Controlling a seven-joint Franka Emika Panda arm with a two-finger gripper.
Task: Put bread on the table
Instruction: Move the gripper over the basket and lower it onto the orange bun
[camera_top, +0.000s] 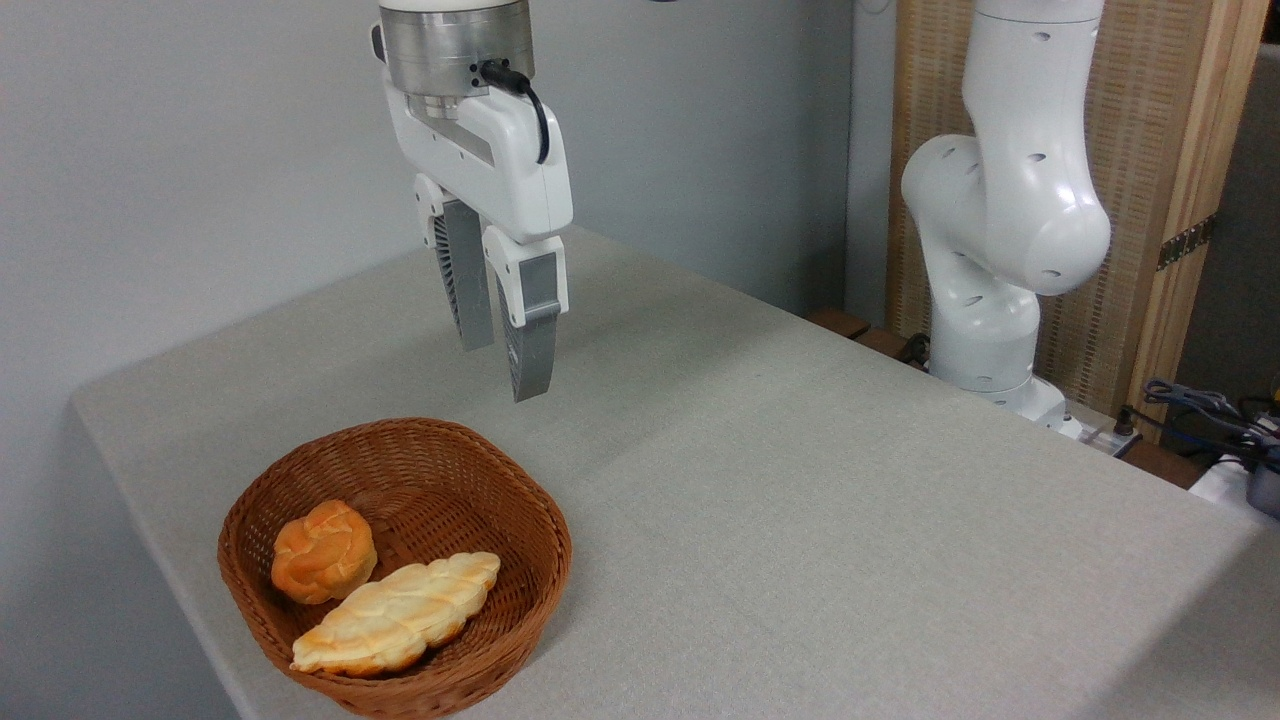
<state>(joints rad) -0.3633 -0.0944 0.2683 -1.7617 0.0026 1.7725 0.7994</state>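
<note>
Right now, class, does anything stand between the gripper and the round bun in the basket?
Nothing visible does. The gripper hangs open above the wicker basket; the bun lies uncovered beside the braided loaf.

The arm (1000, 200) stood at the right of the frame, its white jointed column rising out of the top edge. Its wrist came down from the top edge at upper left, a metal flange above a white hand with a black cable. The gripper (503, 370) pointed downward, slightly tilted, with its grey fingers (530, 340) wide apart, holding nothing.
</note>
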